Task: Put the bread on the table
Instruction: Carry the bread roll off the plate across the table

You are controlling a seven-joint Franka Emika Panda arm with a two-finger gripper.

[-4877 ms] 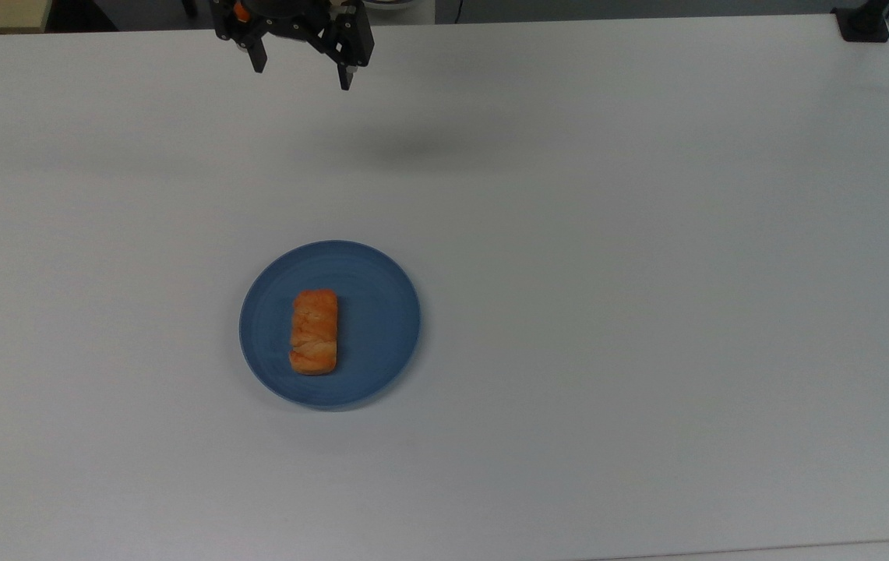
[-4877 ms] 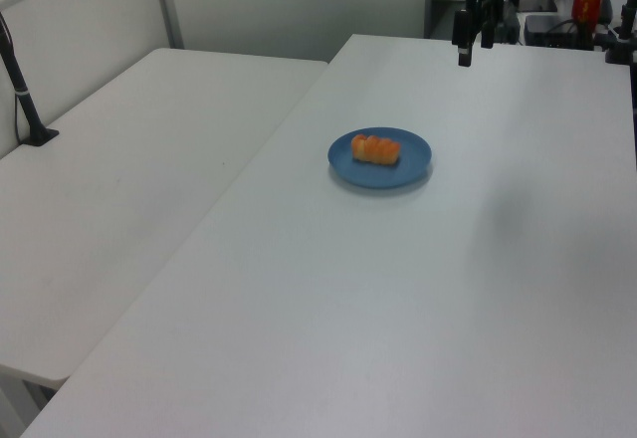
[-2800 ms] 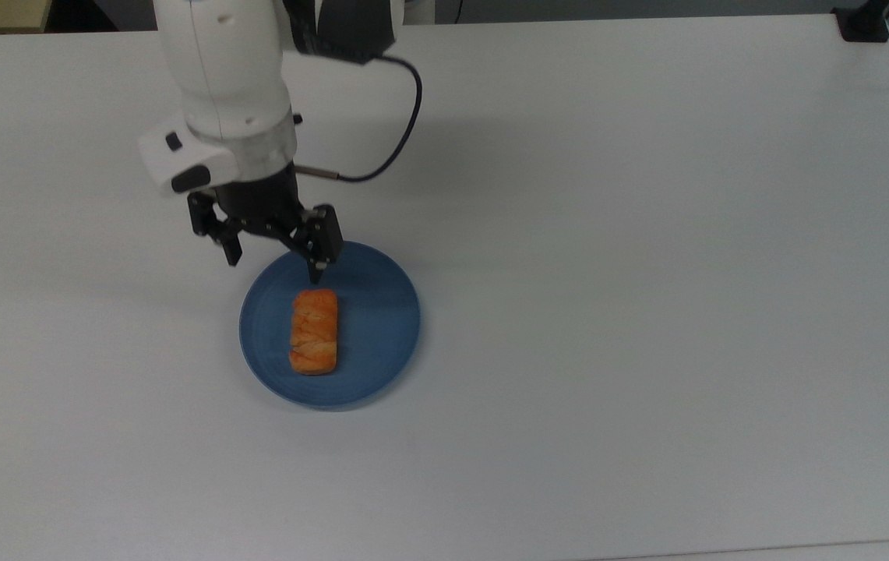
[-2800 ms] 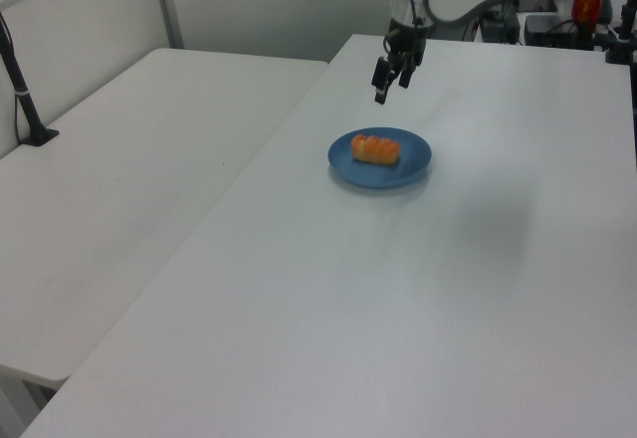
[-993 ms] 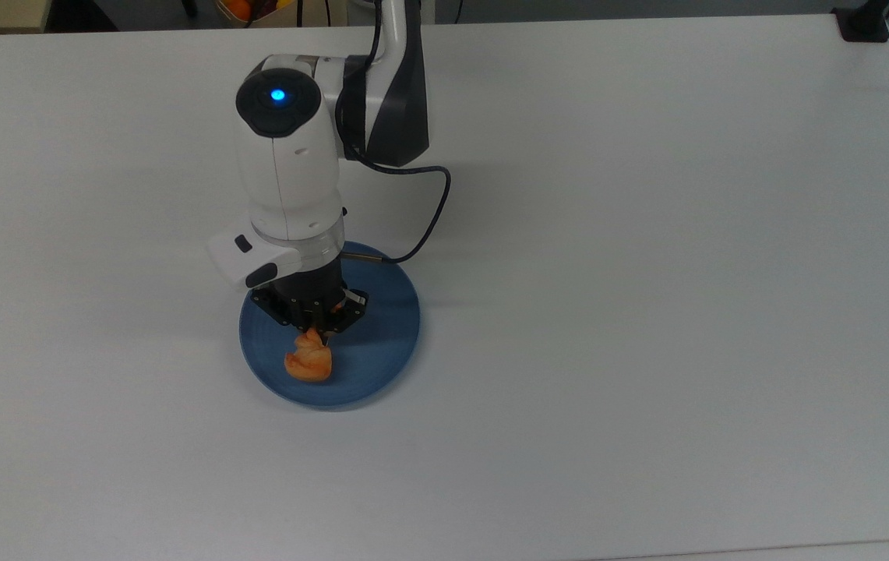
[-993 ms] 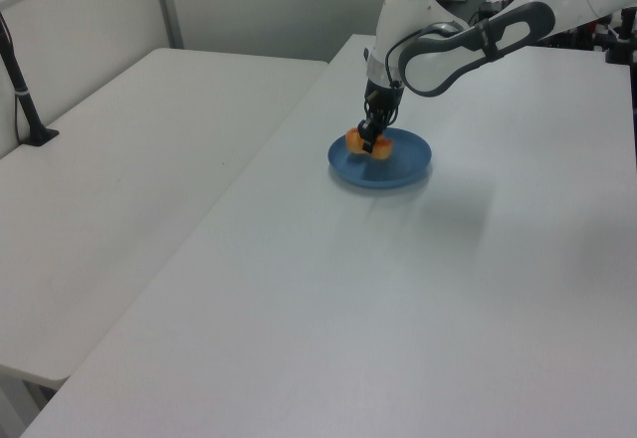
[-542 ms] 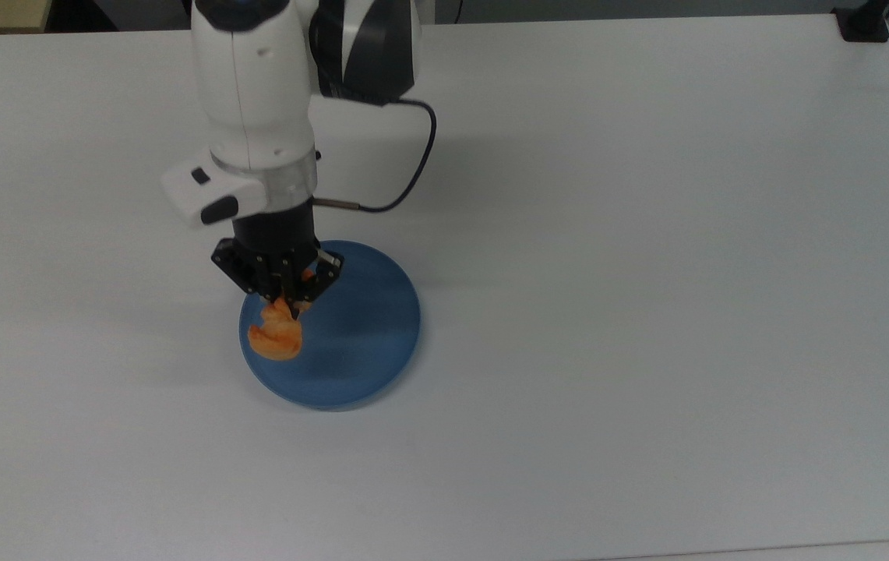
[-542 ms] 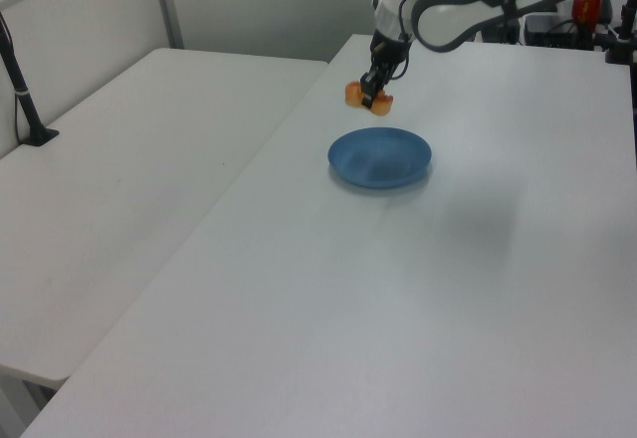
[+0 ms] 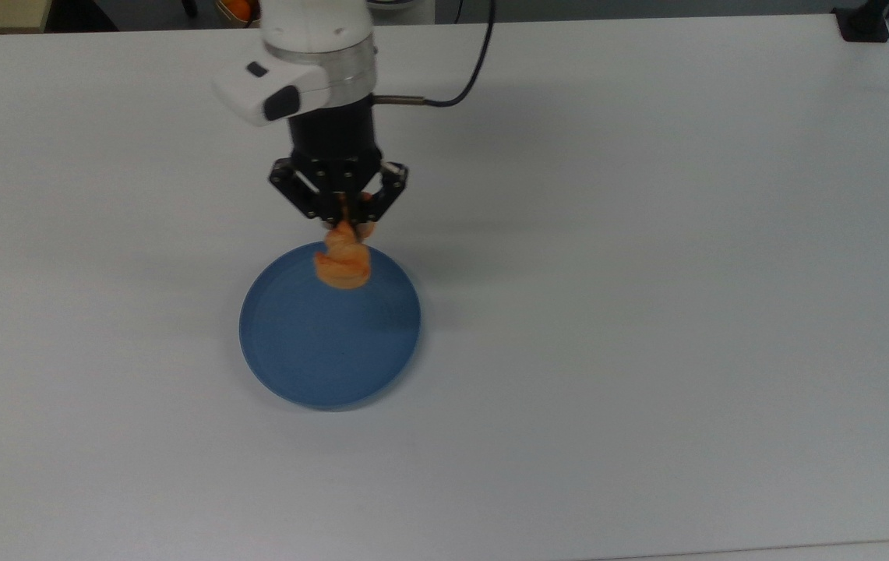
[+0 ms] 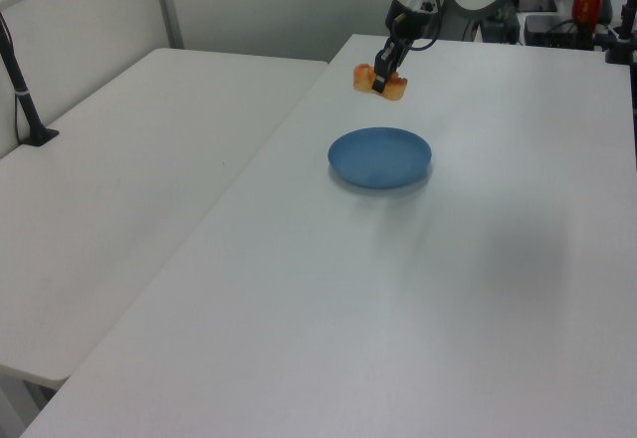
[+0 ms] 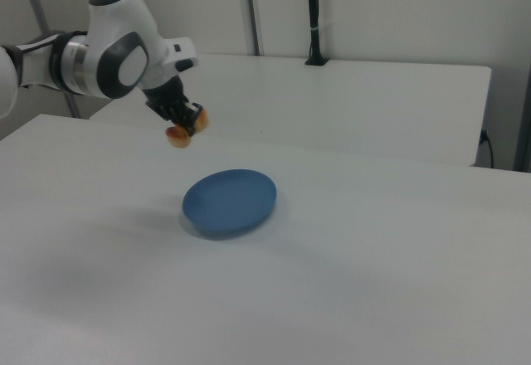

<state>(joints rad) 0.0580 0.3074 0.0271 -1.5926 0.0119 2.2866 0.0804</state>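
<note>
Now that the bread (image 9: 342, 262) has come up off the plate (image 9: 329, 366), you have the first half of the job done. From the top view, your pincer (image 9: 341, 220) is closed tight on the bread's middle, so the roll folds and droops below the jaws. The plate sits bare beneath and toward the top view's bottom of the pincer; half a second ago the bread hung over the plate's left edge in the top view, and now it hangs over the far rim, nearer the arm's base. Open table (image 9: 647, 234) lies beside the pincer toward the top view's right and left.

From the left view, the pincer (image 10: 379, 82) holds the bread (image 10: 379, 83) well above the table (image 10: 299, 309), with both ends of the roll sticking out either side of the fingers. The plate (image 10: 379, 158) is below and nearer the camera than the pincer. The lift is higher than it was a moment ago.

From the right view, the pincer (image 11: 187, 126) carries the bread (image 11: 179, 134) in the air, with the plate (image 11: 230, 201) below and toward the right view's right.

You are in the carry step, I judge. What remains is to move clear of the plate, lower onto bare table and release. Because the roll is squeezed hard, it may stick to the fingers or drop crooked.
</note>
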